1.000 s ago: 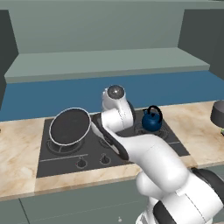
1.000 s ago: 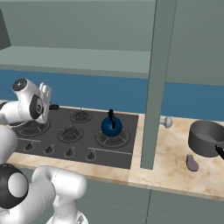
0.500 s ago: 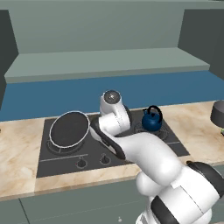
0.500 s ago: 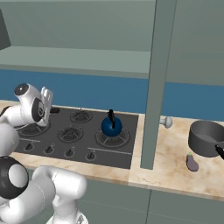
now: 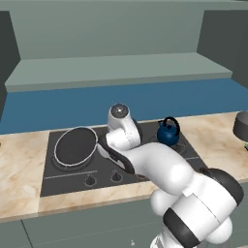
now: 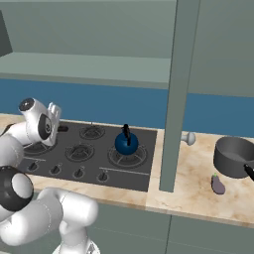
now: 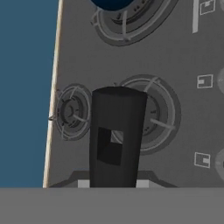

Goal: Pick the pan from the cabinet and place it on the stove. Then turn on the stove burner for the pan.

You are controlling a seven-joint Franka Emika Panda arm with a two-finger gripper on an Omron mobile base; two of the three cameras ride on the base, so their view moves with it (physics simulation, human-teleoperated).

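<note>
Above the stove (image 5: 145, 167), the black pale-rimmed pan (image 5: 75, 146) seemingly tilts.

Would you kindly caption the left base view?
Pan held over the stove's left burner, blue kettle right, arm reaching between.

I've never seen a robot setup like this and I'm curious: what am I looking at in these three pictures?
It is a simulated kitchen. The white machine is a robot arm on a base that can drive. Two pictures come from cameras on that base, behind the arm to its left and right. The third comes from a camera on its hand, looking along the gripper. On the black stove sits a blue kettle, and a round black pan is held above the stove. A grey pot stands on the counter. The gripper is shut on a dark bar, apparently the pan's handle.
</note>
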